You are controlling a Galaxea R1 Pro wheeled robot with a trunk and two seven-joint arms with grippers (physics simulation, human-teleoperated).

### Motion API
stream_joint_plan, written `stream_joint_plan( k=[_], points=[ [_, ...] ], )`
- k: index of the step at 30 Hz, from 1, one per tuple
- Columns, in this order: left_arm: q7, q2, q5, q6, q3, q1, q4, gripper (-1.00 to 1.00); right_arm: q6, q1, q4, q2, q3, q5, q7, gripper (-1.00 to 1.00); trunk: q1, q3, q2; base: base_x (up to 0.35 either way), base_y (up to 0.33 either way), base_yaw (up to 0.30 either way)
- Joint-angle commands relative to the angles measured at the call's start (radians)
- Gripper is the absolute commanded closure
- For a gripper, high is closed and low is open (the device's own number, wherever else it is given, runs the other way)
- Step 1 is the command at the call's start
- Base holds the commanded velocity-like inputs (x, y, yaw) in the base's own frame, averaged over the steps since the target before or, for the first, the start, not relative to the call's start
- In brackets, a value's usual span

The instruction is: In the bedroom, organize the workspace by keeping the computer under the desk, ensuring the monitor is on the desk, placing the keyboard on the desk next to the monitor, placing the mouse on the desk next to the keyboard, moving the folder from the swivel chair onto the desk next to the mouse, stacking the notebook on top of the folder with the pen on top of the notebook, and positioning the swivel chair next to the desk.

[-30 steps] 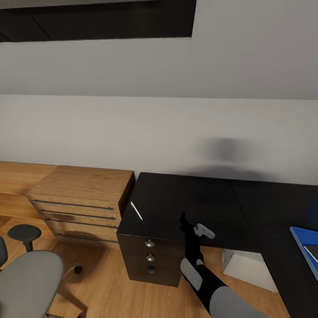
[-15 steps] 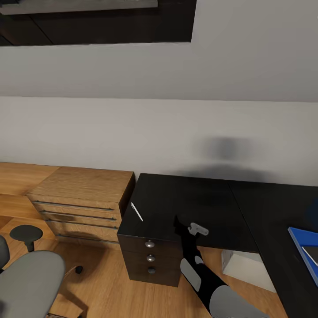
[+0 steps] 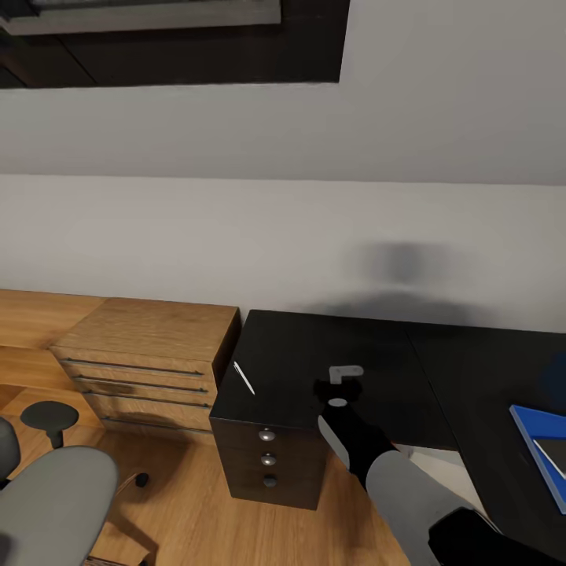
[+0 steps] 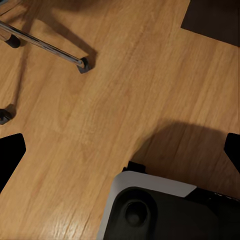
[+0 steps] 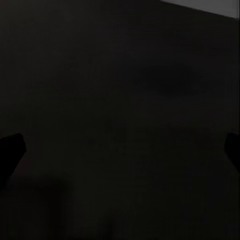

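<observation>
You are working the pen step. Your right gripper [image 3: 328, 387] is hovering over the black desk [image 3: 377, 346], fingers spread wide with nothing between them, near the white pen [image 3: 244, 377], which is lying close to the desktop's left edge above the drawer unit [image 3: 267, 460]. The blue folder [image 3: 542, 448] is sitting well apart at the right, a dark notebook [image 3: 555, 454] on it. Your left gripper [image 4: 120, 150] is hanging open over the wooden floor [image 4: 100, 100]. Judged next: shifting left, descending, closing across the thin shaft.
</observation>
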Motion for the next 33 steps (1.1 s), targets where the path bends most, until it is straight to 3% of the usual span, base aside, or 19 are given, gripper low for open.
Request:
stream_joint_plan(
  k=[1,14,18,20,22,23,25,26,27,29,31,32,33],
  points=[
    [0.008,0.001,0.006,-0.003,-0.009,0.0,-0.003,-1.0,0.014,-0.002,0.0,0.0,0.005,0.0,-0.013,-1.0,-0.003,0.002,0.006,0.0,0.0,0.0],
    [0.007,0.004,0.003,-0.042,-0.005,0.0,-0.008,-1.0,-0.025,0.002,0.004,0.0,0.01,0.014,-0.014,-1.0,-0.003,-0.001,0.006,0.0,0.0,0.065],
    [0.006,0.004,0.006,-0.069,-0.002,0.0,-0.015,-1.0,-0.025,0.003,0.005,0.0,0.011,0.015,0.024,-1.0,-0.003,-0.003,0.006,0.0,0.0,0.235],
    [0.006,0.005,0.008,-0.075,0.0,0.0,-0.032,-1.0,-0.025,0.003,0.005,0.0,0.011,0.015,0.039,-1.0,-0.003,-0.004,0.006,0.0,0.0,0.244],
    [0.008,0.008,0.01,-0.066,0.002,0.0,-0.12,-1.0,-0.024,0.004,0.005,0.0,0.011,0.017,0.063,-1.0,-0.003,-0.006,0.006,0.0,0.0,0.246],
    [0.036,0.031,0.012,0.045,0.002,0.0,-0.318,-1.0,-0.024,0.004,0.005,0.0,0.011,0.018,0.071,-1.0,-0.003,-0.006,0.006,0.0,0.0,0.247],
    [0.109,0.064,0.026,0.246,0.002,0.0,-0.516,-1.0,-0.023,0.004,0.006,0.0,0.012,0.018,0.075,-1.0,-0.003,-0.008,0.006,0.0,0.0,0.248],
    [0.13,0.071,0.034,0.297,0.003,0.0,-0.563,-1.0,-0.023,0.004,0.006,0.0,0.012,0.018,0.075,-1.0,-0.003,-0.008,0.006,0.0,0.0,0.248],
    [0.172,0.08,0.058,0.389,0.004,0.0,-0.651,-1.0,-0.023,0.004,0.006,0.0,0.012,0.018,0.076,-1.0,-0.003,-0.009,0.006,0.0,0.0,0.248],
    [0.21,0.086,0.092,0.466,0.011,0.0,-0.73,-1.0,-0.023,0.004,0.006,0.0,0.014,0.018,0.076,-1.0,-0.003,-0.011,0.006,0.0,0.0,0.248],
    [0.256,0.096,0.174,0.571,0.044,0.0,-0.864,-1.0,-0.024,0.004,0.005,0.0,0.02,0.018,0.077,-1.0,-0.003,-0.012,0.006,0.0,0.0,0.248],
    [0.275,0.099,0.241,0.635,0.077,0.0,-0.957,-1.0,-0.024,0.004,0.006,0.0,0.026,0.018,0.077,-1.0,-0.003,-0.013,0.006,0.0,0.0,0.248],
    [0.28,0.1,0.261,0.656,0.089,0.0,-0.995,-1.0,-0.024,0.004,0.005,0.0,0.028,0.018,0.077,-1.0,-0.003,-0.014,0.006,0.0,0.0,0.248]
  ],
)
